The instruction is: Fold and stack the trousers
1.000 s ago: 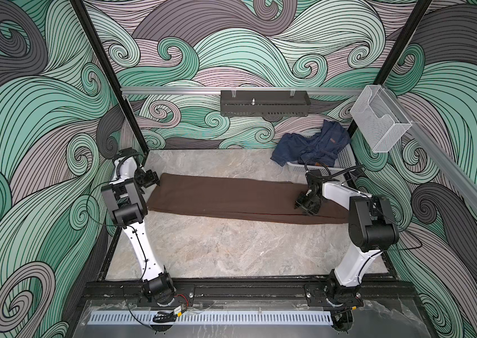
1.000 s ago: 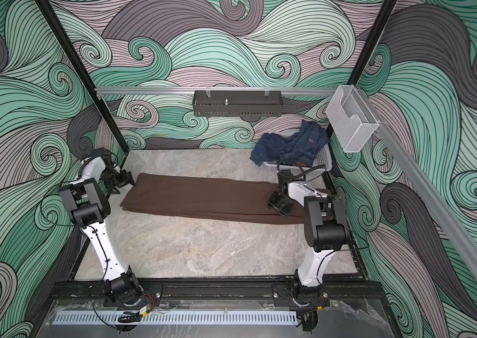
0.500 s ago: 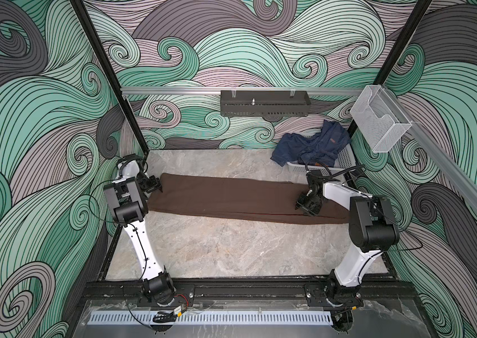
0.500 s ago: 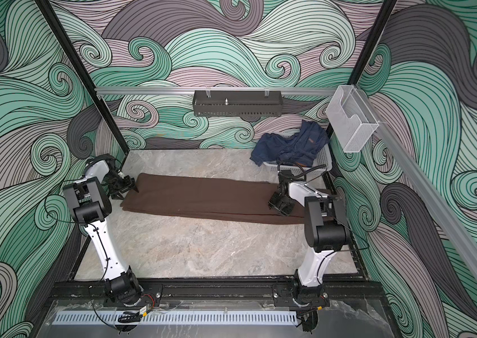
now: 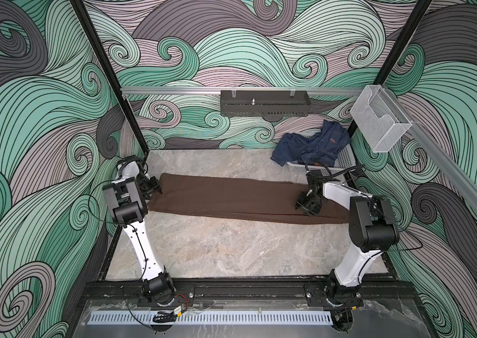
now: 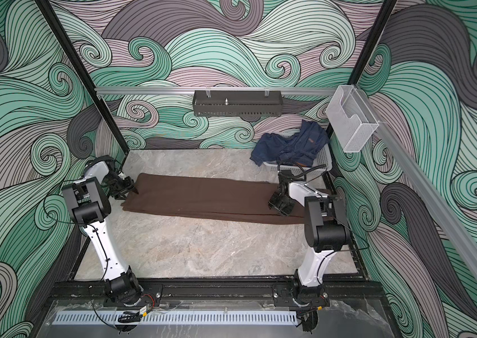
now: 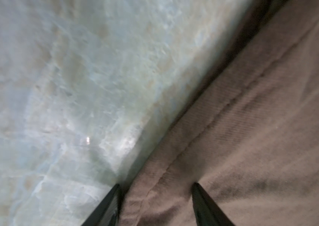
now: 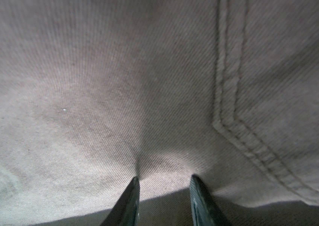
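Trousers lie flat across the table; we're starting the fold: left gripper at nine o'clock, jaws apart astride the hem, must clamp, while right gripper at three, jaws apart, seemingly just pins them.

surface: grey marbled tabletop | on it: brown trousers laid flat across; white basket far-right corner

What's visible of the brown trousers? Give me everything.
The trousers are dark brown matte twill with double-stitched seams, laid flat in a long band across the table, legs apparently stacked. The left gripper straddles the hemmed edge at its end, jaws apart. The right gripper presses its tips into the cloth near the opposite end, with a small pucker between them; whether it grips is unclear.
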Robot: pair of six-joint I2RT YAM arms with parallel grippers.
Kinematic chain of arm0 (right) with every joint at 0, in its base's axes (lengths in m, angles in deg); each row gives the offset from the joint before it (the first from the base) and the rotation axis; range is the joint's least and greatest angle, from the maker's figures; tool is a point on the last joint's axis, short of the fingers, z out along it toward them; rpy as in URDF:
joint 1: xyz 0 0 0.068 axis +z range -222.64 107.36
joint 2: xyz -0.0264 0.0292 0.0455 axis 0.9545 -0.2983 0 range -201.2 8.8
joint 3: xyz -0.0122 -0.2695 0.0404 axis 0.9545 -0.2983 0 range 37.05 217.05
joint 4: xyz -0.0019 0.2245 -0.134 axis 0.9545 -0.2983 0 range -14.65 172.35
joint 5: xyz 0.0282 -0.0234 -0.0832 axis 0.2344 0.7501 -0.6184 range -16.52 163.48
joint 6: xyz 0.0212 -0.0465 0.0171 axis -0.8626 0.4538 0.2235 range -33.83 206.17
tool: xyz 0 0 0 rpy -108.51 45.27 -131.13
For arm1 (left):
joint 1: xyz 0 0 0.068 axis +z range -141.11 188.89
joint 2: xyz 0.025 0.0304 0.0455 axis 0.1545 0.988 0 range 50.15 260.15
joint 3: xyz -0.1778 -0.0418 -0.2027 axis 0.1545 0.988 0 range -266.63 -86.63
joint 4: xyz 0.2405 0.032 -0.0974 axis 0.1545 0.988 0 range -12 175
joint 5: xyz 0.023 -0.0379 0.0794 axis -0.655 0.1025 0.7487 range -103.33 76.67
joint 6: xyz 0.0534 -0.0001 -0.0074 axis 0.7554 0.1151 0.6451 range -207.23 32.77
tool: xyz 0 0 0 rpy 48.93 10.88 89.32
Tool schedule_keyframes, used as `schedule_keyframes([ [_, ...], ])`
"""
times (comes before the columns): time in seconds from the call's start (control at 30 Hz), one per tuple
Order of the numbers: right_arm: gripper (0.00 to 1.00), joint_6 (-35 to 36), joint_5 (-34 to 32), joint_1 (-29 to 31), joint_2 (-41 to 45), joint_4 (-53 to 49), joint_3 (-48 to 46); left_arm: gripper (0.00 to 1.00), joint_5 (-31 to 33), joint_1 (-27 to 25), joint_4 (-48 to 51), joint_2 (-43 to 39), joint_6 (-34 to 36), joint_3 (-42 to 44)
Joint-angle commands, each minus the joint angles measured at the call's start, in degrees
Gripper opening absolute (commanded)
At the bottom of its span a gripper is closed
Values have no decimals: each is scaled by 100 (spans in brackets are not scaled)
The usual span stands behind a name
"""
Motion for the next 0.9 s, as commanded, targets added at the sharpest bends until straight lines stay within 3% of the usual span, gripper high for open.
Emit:
schedule_keyframes([
  [0.0,45,-7,-38,-35,106,-183,-4,56,-267,-187,153,167,71,216],
  [0.43,45,-75,24,-25,203,-190,9,32,-185,-229,117,166,20,215],
  [0.7,45,-95,86,1,394,-302,148,1,-304,-264,76,103,-28,246],
  [0.87,46,-121,355,30,642,-184,195,0,-313,-264,-42,-196,-94,426],
])
